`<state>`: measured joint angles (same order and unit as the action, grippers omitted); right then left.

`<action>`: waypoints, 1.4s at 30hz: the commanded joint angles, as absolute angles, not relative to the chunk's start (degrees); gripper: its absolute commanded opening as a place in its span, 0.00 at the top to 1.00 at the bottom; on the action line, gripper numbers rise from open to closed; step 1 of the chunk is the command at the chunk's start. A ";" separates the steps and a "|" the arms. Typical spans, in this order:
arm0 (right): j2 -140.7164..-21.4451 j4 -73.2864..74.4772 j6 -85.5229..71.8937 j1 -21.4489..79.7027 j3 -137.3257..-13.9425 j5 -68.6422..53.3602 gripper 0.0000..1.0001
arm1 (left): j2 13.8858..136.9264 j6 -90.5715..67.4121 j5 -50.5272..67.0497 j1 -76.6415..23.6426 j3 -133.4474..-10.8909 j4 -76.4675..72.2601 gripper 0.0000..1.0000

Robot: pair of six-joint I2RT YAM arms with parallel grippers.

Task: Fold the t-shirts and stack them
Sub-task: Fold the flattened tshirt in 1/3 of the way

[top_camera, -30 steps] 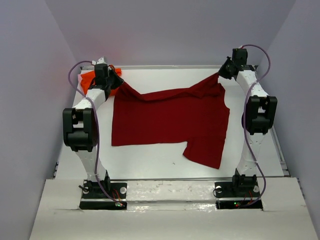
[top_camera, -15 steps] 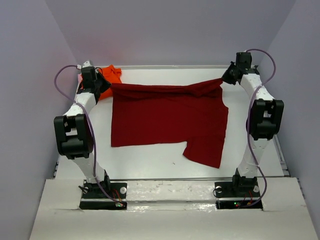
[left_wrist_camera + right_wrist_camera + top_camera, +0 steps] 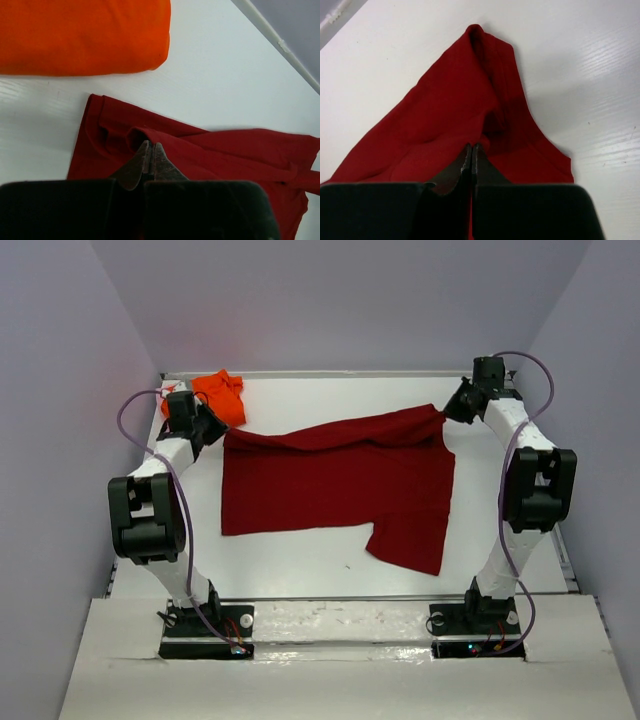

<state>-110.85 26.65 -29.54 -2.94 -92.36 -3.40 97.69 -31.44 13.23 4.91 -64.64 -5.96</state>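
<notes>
L gripper clamped on crimson shirt, far-left corner. R gripper clamped on far-right corner. Orange shirt lies near on table, not touching.

1. The top view looks down from above and behind the arm bases and takes in the whole desk from afar.
2. The left wrist view sits close behind the left end effector, facing down at the red shirt and the orange shirt.
3. The right wrist view sits equally close behind the right end effector, over the red shirt's other far corner.
4. All three views share the red shirt.
</notes>
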 commanded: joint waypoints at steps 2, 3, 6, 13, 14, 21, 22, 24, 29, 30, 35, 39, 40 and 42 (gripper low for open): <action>-107.22 24.96 -28.56 -3.16 -92.46 -2.11 1.00 | 97.38 -33.31 17.66 4.92 -65.65 -11.15 1.00; -107.40 24.96 -28.65 -3.16 -93.24 -2.63 1.00 | 97.73 -33.83 18.45 4.92 -66.61 -11.77 1.00; -108.10 24.70 -29.53 -3.16 -94.56 -3.51 1.00 | 99.84 -34.63 19.07 4.83 -68.63 -13.71 1.00; -112.84 23.38 -30.41 -3.16 -100.09 -7.98 1.00 | 107.13 -34.80 19.68 4.22 -79.25 -14.41 1.00; -113.72 23.38 -30.41 -3.16 -101.06 -8.61 1.00 | 109.05 -34.80 19.86 4.22 -80.50 -14.50 1.00; -120.40 23.38 -30.24 -3.16 -108.01 -11.60 1.00 | 115.83 -33.49 19.34 3.78 -89.12 -14.59 1.00; -121.02 23.38 -30.06 -3.16 -108.54 -12.04 1.00 | 116.45 -33.57 19.51 3.78 -90.34 -15.02 1.00; -122.87 23.38 -29.88 -3.16 -110.03 -13.35 1.00 | 117.51 -33.49 19.78 3.69 -91.23 -16.17 1.00; -124.72 21.98 -29.71 -3.16 -110.57 -15.38 1.00 | 119.44 -33.49 19.86 3.34 -94.48 -18.81 1.00; -124.98 21.71 -29.53 -3.16 -110.65 -15.73 1.00 | 119.70 -33.57 19.95 3.17 -94.92 -18.90 1.00; -125.77 21.53 -28.74 -3.16 -111.01 -16.09 1.00 | 119.09 -33.05 19.16 2.99 -96.41 -20.21 1.00; -125.77 21.36 -29.09 -3.16 -110.66 -16.78 1.00 | 118.74 -32.26 18.90 2.99 -96.68 -18.99 1.00; -125.77 21.27 -29.09 -3.16 -110.48 -17.05 1.00 | 118.39 -32.26 18.90 2.99 -96.07 -18.90 1.00; -125.42 21.27 -29.44 -3.16 -109.78 -17.49 1.00 | 116.90 -32.69 18.54 2.90 -92.39 -19.86 1.00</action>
<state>-125.73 23.94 -29.76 -2.94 -108.18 -15.51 120.73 -33.43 18.76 2.98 -93.97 -16.95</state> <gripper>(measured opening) 0.016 0.014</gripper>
